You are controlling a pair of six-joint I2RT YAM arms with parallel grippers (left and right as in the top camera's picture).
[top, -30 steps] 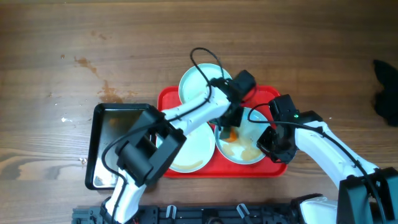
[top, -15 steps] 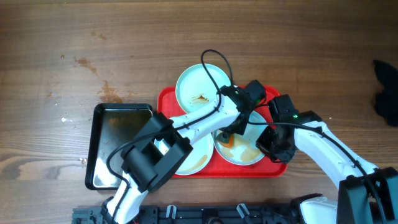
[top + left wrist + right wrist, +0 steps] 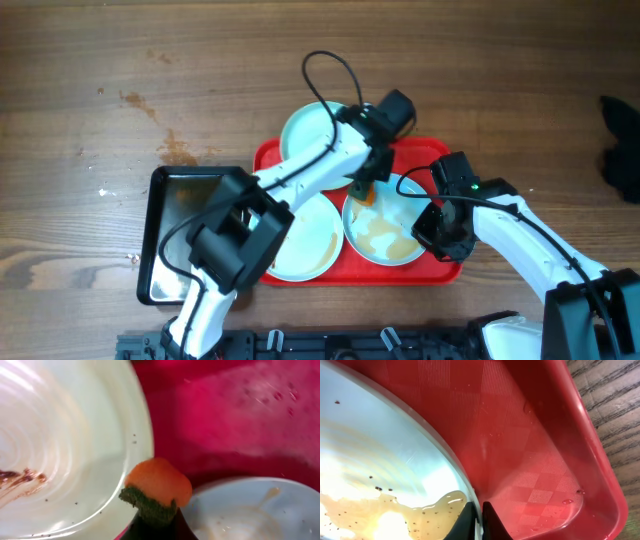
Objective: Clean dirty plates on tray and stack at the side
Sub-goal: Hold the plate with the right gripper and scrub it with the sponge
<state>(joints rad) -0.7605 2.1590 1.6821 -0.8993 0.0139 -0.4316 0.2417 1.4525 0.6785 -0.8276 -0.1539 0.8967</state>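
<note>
Three pale plates lie on the red tray (image 3: 440, 160). The rear plate (image 3: 312, 135) overhangs the tray's far rim and carries brown smears (image 3: 20, 477). The front-left plate (image 3: 305, 240) sits under my left arm. The right plate (image 3: 385, 235) holds a tan sauce pool (image 3: 420, 515). My left gripper (image 3: 364, 190) is shut on an orange sponge with a green scouring side (image 3: 157, 487), held over the gap between the rear plate (image 3: 65, 445) and the right plate (image 3: 250, 515). My right gripper (image 3: 480, 512) is shut on the right plate's rim (image 3: 465, 485), one finger inside, one outside.
A black glossy tray (image 3: 190, 200) lies left of the red tray. A dark object (image 3: 620, 150) sits at the table's right edge. Brown stains (image 3: 178, 150) mark the wood behind the black tray. A black cable (image 3: 325, 75) loops above the left wrist.
My left gripper has drawn the sponge back from the middle of the right plate toward its rear rim. The right gripper has kept its hold and place.
</note>
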